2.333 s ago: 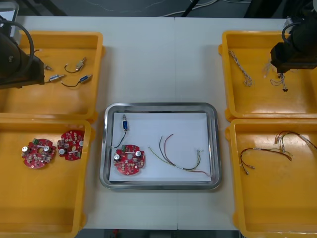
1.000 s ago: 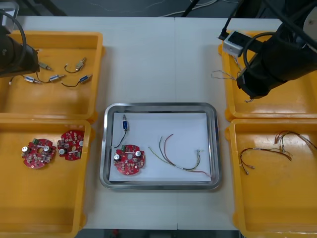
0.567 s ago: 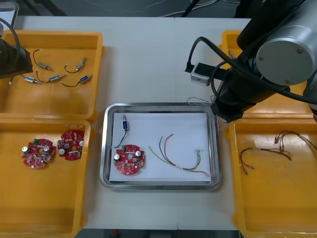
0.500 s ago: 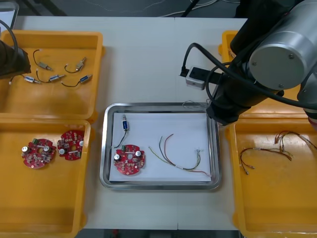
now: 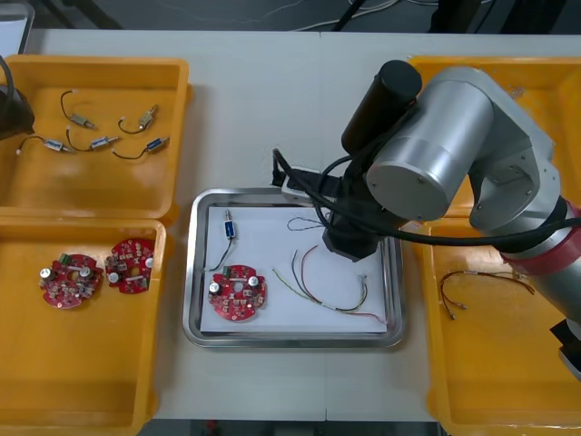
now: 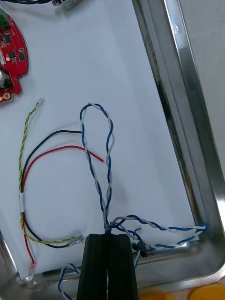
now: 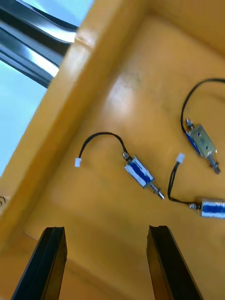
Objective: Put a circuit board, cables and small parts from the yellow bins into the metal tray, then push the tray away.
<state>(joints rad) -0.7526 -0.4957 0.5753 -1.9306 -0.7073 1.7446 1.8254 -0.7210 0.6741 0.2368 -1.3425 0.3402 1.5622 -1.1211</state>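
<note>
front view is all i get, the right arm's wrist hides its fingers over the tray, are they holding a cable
Observer: Yes. The right wrist view shows the right gripper with its fingers shut on the twisted blue and white cable.
Operator: where's the rest of that cable
Observer: Its loop spreads over the white inside of the metal tray, crossing a red wire; I can't tell if it touches.
Operator: and the left fingers
Observer: The left gripper is open above small metal parts in a yellow bin.

Light table (image 5: 263, 109); dark floor (image 5: 182, 14) beyond its far edge
</note>
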